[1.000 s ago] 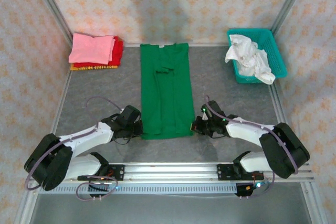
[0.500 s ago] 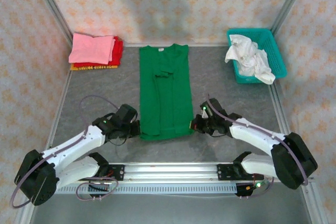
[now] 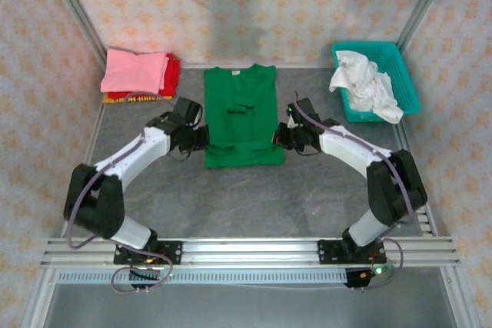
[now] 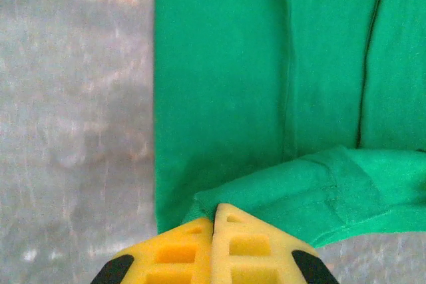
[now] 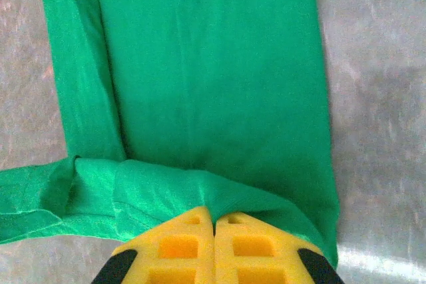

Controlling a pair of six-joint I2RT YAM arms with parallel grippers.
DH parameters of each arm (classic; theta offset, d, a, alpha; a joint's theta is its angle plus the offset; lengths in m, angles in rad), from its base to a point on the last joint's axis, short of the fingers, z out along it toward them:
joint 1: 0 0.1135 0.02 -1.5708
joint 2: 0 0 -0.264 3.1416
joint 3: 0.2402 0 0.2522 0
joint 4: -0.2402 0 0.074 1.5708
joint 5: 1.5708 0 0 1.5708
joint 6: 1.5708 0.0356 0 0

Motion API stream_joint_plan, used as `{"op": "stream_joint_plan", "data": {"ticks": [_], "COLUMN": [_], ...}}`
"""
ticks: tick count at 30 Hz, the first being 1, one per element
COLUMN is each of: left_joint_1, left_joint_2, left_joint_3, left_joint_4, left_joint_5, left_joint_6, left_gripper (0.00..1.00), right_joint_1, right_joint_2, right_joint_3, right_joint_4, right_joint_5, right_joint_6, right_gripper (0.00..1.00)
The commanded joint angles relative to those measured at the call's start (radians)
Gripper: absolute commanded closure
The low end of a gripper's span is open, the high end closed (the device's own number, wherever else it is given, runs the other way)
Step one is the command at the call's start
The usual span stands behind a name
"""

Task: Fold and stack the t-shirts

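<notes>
At frame centre, the green t-shirt (image 3: 240,109) stretches between the claws, with the left gripper (image 3: 201,138) and the right gripper (image 3: 278,137) each clamped onto its lower hem.

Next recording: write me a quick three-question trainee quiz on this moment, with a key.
1. True or false: the left gripper and right gripper both have their fingers closed on the green shirt.
2. What lies in the basket? A) white cloth B) a red shirt C) nothing
3. Fill in: the top shirt of the stack is ____.
Key: 1 true; 2 A; 3 pink.
</notes>
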Motion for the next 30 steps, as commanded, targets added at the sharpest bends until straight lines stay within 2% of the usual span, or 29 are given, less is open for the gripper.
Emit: {"op": "stream_joint_plan", "data": {"ticks": [1, 10, 19, 26, 27, 28, 30], "left_joint_1": [0.015, 0.049, 0.068, 0.078, 0.082, 0.086, 0.102], "left_joint_2": [0.073, 0.256, 0.294, 0.367, 0.406, 0.436, 0.503], "left_joint_3": [0.121, 0.307, 0.345, 0.445, 0.470, 0.507, 0.601], "left_joint_4": [-0.022, -0.065, -0.062, -0.083, -0.084, -0.091, -0.119], "left_joint_5": [-0.033, -0.051, -0.068, -0.077, -0.082, -0.092, -0.125], "left_joint_6": [0.100, 0.152, 0.153, 0.165, 0.166, 0.163, 0.153], "left_gripper": [1.00, 1.00, 1.00, 1.00, 1.00, 1.00, 0.70], "right_joint_1": [-0.024, -0.081, -0.095, -0.102, -0.105, -0.109, -0.125], "right_joint_2": [0.065, 0.243, 0.346, 0.424, 0.441, 0.465, 0.533], "right_joint_3": [0.111, 0.333, 0.462, 0.566, 0.586, 0.617, 0.722], "right_joint_4": [-0.052, -0.092, -0.127, -0.138, -0.138, -0.133, -0.163], "right_joint_5": [0.038, 0.040, 0.032, 0.036, 0.041, 0.045, 0.041], "right_joint_6": [-0.067, -0.118, -0.146, -0.153, -0.149, -0.148, -0.144], "right_gripper": [1.00, 1.00, 1.00, 1.00, 0.99, 0.91, 0.67]}}
